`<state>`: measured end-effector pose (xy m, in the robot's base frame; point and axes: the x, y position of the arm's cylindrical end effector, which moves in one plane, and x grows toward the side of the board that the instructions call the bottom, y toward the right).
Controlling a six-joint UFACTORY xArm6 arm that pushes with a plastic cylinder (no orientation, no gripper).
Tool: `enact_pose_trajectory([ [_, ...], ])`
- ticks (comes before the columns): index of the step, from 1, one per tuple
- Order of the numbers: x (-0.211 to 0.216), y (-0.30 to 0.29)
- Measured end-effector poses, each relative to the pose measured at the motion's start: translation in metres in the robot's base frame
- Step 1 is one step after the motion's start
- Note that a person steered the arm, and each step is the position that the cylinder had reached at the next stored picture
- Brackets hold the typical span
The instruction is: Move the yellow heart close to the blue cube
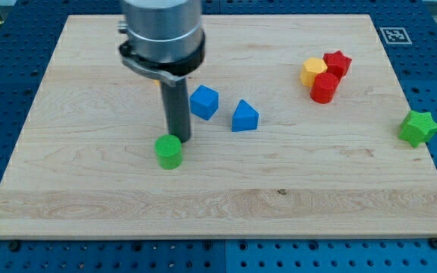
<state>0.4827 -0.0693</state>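
My tip, a bare rod holding nothing, sat beside the green block. The yellow heart lay at ten o'clock from the blue cube, far from the red blocks. It looked light, rigid and slippery; I'd push its left flank.

The top edge cuts off my arm's grey housing above the blue cube; the red cylinder partly hides the yellow block.
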Motion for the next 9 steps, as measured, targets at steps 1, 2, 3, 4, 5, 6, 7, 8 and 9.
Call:
enact_pose_trajectory([
  [1, 0.000, -0.001],
  [2, 0.000, -0.003],
  [3, -0.002, -0.038],
  [4, -0.007, -0.073],
  [5, -0.009, -0.073],
  [6, -0.038, -0.083],
  [7, -0.049, -0.086],
  [8, -0.049, -0.086],
  [9, -0.073, -0.086],
])
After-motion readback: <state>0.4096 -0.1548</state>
